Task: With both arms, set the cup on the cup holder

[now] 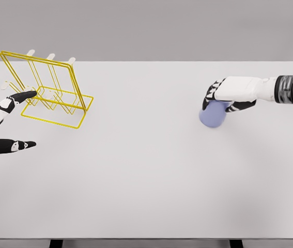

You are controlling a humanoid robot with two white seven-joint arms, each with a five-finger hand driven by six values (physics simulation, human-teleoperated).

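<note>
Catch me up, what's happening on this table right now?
The right hand is wrapped around the pale blue cup at the right side of the white table, with the cup resting on the surface. The left hand sits open at the left edge, one of its fingers reaching the yellow wire cup holder. The cup is not yet on the holder.

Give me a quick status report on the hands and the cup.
Right hand closed on blue cup, table right. Left hand open beside yellow cup holder, far left. Table between them bare.
</note>
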